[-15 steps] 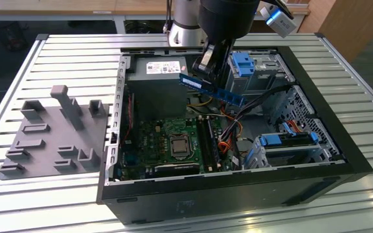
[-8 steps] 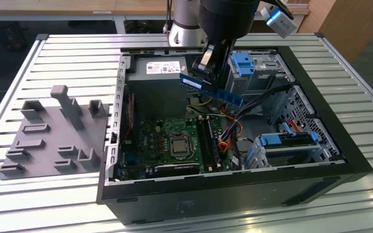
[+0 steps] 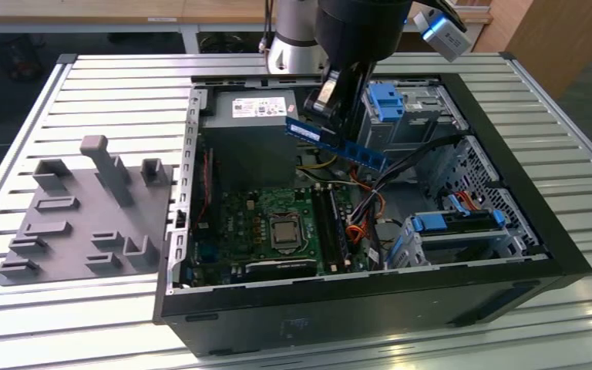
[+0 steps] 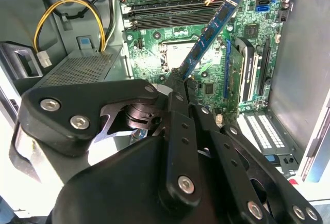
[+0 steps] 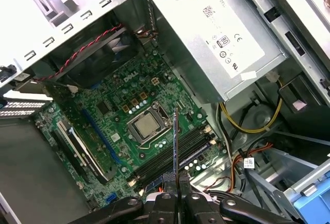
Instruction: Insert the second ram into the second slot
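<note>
My gripper (image 3: 329,127) is shut on the second ram (image 3: 335,143), a long thin blue board with a white label, and holds it tilted in the air above the open computer case (image 3: 543,239). In the second wrist view the ram (image 4: 209,35) slants away from the fingertips (image 4: 177,81) over the green motherboard (image 4: 247,33). It shows edge-on in the first wrist view as the ram (image 5: 176,141), just above the gripper (image 5: 176,195). The black memory slots (image 3: 331,223) (image 4: 170,15) (image 5: 178,154) lie below it beside the processor socket (image 3: 281,230). The ram hangs apart from them.
The grey power supply (image 3: 250,116) fills the case's far corner. Light-blue drive-bay clips (image 3: 388,100) (image 3: 459,221) and loose cables (image 3: 378,200) sit at the exterior view's right. A grey fixture with upright posts (image 3: 80,216) stands on the slatted table (image 3: 121,85) at the left.
</note>
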You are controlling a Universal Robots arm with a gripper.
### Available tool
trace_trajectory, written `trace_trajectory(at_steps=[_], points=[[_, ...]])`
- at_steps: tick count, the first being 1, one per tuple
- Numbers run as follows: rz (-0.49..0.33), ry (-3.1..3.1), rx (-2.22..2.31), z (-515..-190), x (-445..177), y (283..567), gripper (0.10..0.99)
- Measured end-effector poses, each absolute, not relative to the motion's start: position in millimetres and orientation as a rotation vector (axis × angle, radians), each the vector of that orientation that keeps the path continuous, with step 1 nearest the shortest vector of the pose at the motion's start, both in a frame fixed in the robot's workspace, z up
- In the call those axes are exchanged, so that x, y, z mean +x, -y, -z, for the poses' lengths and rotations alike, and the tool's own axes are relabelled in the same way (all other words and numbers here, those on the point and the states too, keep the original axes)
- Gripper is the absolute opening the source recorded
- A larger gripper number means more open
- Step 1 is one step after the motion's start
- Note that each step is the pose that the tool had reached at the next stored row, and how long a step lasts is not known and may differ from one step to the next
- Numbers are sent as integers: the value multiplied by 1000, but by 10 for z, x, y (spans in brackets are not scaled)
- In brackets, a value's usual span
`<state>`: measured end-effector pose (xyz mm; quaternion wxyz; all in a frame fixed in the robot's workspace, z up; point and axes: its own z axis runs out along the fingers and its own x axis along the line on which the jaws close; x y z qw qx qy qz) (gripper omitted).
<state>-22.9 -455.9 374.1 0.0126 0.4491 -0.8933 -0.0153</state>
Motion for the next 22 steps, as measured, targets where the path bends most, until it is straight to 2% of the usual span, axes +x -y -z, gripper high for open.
trace_trajectory(at_steps=[22], points=[[44,2816,1332,-3741,-229,4559,133]])
